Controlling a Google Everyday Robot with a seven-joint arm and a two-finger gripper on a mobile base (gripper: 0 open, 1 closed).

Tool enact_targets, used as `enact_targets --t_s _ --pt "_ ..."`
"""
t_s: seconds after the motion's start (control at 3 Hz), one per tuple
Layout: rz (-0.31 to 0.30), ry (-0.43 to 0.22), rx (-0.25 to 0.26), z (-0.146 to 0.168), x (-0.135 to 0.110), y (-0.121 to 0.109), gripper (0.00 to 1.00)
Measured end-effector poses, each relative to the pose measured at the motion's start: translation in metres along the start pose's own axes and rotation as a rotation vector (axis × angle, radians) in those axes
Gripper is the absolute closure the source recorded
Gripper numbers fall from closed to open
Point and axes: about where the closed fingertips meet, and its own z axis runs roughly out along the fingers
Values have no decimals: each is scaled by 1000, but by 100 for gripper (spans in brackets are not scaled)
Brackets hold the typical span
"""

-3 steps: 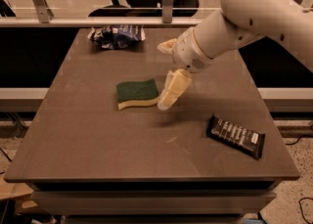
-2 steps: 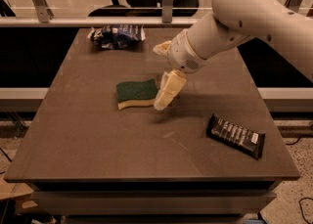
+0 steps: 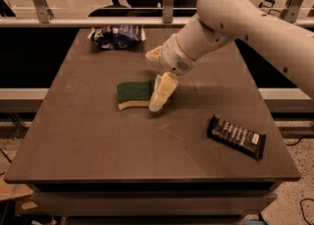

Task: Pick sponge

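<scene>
The sponge [image 3: 134, 94], dark green on top over pale yellow foam, lies flat near the middle of the brown table [image 3: 98, 140]. My gripper [image 3: 161, 91] hangs from the big white arm [image 3: 230, 17] that reaches in from the upper right. It is down at the sponge's right end, and its cream tip covers that end. The sponge rests on the table surface.
A flat black wrapped bar [image 3: 236, 136] with white print lies at the front right. A crumpled blue-and-white foil wrapper [image 3: 117, 36] lies at the back left. A railing and office chairs stand behind the table's far edge.
My gripper has moved a little to the left and now overlaps the sponge's right end. The sponge has not moved.
</scene>
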Motion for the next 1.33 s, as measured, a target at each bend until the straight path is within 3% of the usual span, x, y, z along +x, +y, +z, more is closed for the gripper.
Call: enact_targets --t_s 0.67,1.33 --pt "-17 -31 -53 14 2 10 42" --pt "-21 -37 -36 1 5 13 88"
